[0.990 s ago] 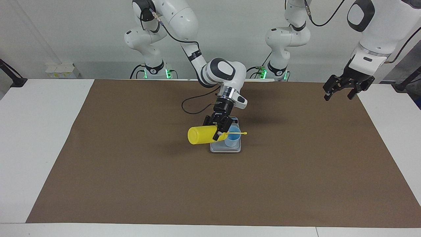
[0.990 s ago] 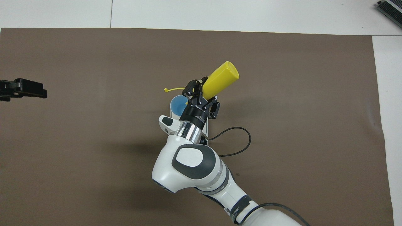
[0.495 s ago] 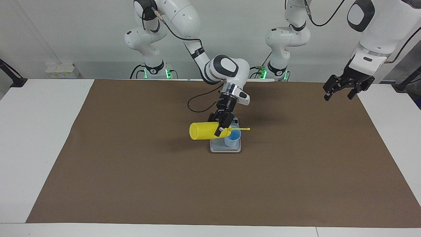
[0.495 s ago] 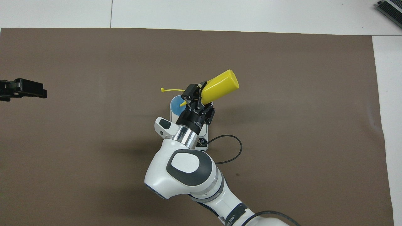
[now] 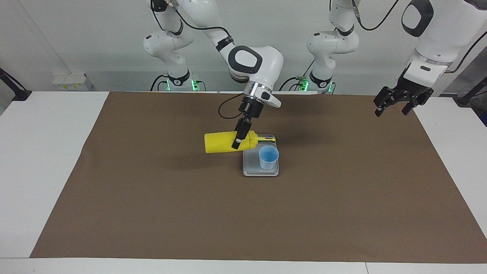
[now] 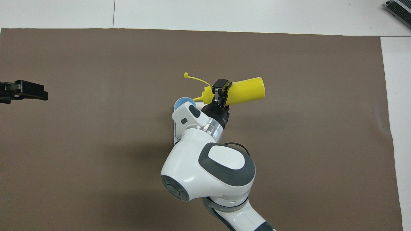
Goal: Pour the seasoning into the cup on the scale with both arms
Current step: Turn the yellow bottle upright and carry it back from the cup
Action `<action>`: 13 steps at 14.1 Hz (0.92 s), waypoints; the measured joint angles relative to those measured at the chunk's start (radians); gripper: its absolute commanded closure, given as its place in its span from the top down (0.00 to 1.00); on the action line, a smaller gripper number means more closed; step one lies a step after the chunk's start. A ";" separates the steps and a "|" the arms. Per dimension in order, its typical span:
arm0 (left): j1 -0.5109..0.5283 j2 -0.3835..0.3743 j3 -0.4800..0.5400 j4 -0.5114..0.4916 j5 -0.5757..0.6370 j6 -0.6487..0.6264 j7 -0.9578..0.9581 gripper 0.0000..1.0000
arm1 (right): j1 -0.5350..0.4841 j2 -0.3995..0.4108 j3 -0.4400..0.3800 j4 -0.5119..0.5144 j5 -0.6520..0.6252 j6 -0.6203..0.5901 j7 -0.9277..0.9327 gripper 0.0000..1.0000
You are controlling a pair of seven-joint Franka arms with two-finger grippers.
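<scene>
My right gripper (image 5: 236, 141) is shut on the seasoning (image 5: 222, 142), a yellow squeeze bottle held almost level in the air. Its nozzle points toward the left arm's end and hangs over the edge of the scale (image 5: 251, 167) farther from the robots. The light-blue cup (image 5: 268, 157) stands upright on the scale, apart from the nozzle. In the overhead view the seasoning (image 6: 246, 91) sticks out past my right gripper (image 6: 221, 91), its cap strap (image 6: 194, 78) curls free, and only part of the cup (image 6: 183, 102) shows beside the wrist. My left gripper (image 5: 392, 111) (image 6: 41, 94) waits open over the left arm's end of the mat.
A brown mat (image 5: 152, 213) covers most of the white table (image 5: 45, 152). The right arm's wrist and a black cable loop (image 5: 228, 112) hang over the mat, on the robots' side of the scale.
My right gripper has risen and moved sideways from the cup toward the right arm's end. The bottle has swung from nozzle-down over the cup to nearly level. The left arm has not moved.
</scene>
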 measured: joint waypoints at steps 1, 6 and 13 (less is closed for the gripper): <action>0.000 0.000 0.000 0.000 0.000 0.000 0.000 1.00 | -0.022 -0.030 0.000 -0.025 0.042 0.025 0.024 0.00; 0.000 0.000 0.000 0.000 0.000 0.000 0.000 1.00 | -0.139 -0.127 -0.001 -0.148 0.260 0.206 0.098 0.00; 0.000 0.000 0.000 0.000 0.000 0.000 0.000 1.00 | -0.375 -0.193 -0.003 -0.354 0.455 0.571 0.094 0.00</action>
